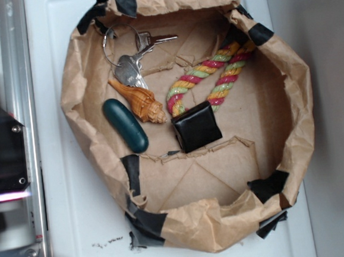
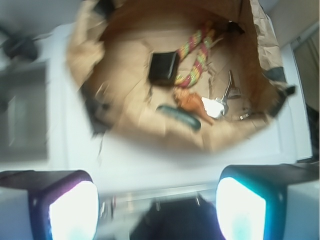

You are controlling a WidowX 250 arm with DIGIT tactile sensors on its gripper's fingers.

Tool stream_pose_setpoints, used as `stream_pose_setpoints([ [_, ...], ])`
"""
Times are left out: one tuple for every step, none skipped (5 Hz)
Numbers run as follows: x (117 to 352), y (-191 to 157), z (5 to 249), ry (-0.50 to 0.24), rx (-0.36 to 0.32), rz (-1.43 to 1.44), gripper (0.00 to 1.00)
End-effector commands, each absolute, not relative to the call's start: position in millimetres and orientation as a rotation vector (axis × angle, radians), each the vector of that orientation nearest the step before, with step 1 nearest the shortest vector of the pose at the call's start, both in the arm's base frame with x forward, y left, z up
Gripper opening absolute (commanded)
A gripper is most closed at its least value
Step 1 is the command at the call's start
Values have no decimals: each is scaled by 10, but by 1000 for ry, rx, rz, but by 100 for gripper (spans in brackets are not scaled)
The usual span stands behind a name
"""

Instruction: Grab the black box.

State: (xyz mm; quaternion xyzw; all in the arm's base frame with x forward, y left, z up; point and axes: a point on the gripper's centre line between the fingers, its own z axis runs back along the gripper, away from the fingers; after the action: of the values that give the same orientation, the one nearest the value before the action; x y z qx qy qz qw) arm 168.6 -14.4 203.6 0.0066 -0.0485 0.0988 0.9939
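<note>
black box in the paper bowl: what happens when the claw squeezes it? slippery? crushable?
The black box looks glossy, so it may slip between the fingers. Its smooth surface and crisp edges suggest a firm box. It sits flat and square, touching the rope, so rolling seems unlikely.

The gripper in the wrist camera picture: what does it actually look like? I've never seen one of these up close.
The gripper shows as two chunky, blocky fingers at the bottom of the blurred wrist view. Each has a dark casing with rounded corners and a pale, glowing-white inner pad; the casing on the image's right looks teal-tinted. Between them sits a dark, blurry body. No cables or markings can be made out.
</note>
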Motion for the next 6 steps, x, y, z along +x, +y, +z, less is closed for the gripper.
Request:
stream_pose_setpoints([
  [2275, 122, 1586, -37, 51, 339, 100],
  [2364, 444, 1236, 12, 34, 339, 100],
  [2470, 593, 994, 5, 76, 352, 100],
  [2641, 439, 885, -100, 45, 325, 100],
  [2685, 285, 911, -108, 39, 297, 100],
  [2775, 138, 926, -111, 64, 293, 100],
])
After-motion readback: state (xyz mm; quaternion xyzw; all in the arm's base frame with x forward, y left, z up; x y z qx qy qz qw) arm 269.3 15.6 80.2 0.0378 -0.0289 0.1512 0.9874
